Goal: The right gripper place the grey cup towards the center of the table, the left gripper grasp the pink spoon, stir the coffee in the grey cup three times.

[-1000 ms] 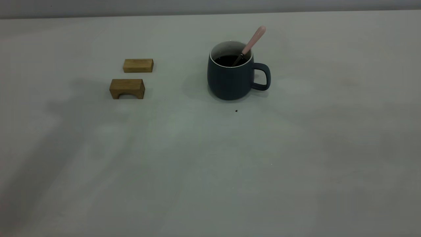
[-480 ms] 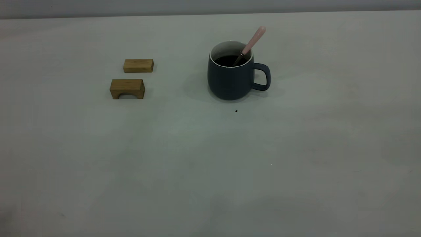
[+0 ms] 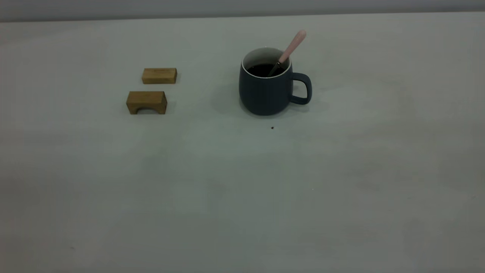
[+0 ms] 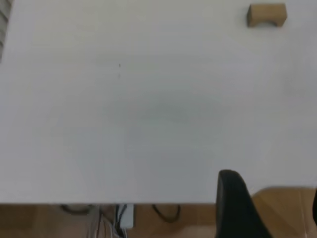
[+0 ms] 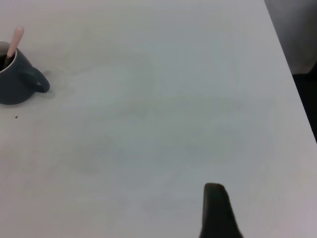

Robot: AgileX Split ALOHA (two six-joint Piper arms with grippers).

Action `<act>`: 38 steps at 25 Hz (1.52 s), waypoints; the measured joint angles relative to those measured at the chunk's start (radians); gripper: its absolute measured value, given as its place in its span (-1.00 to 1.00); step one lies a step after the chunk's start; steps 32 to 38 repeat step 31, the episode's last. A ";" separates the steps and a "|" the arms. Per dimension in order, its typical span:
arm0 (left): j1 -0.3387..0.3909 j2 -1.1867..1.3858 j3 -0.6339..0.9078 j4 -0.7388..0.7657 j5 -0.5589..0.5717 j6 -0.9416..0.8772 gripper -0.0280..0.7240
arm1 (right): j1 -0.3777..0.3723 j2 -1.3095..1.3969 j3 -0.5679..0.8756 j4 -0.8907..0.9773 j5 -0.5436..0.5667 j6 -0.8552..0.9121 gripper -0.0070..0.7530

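1. Hovering above the bench edge, left pincer (image 4: 270, 208): one black finger and a sliver of the other show, spread apart, holding nothing.
2. Right pincer (image 5: 218, 210): one finger visible; open, holding nothing.
3. Rounded slate-grey cup (image 3: 266, 89) of dark coffee (image 3: 265, 69), upright on pale bench (image 3: 242, 189); slim pink-handled spoon (image 3: 291, 48) leaning inside.
4. Two brown wooden blocks (image 3: 147, 101), well apart from cup.

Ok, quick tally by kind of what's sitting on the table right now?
Wooden blocks: 2, a flat one and an arched one
Cup: 1, with coffee in it
Spoon: 1, standing in the cup
Total: 4 things
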 joint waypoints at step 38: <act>0.003 -0.069 0.001 0.000 -0.002 0.007 0.26 | 0.000 0.000 0.000 0.000 0.000 0.000 0.39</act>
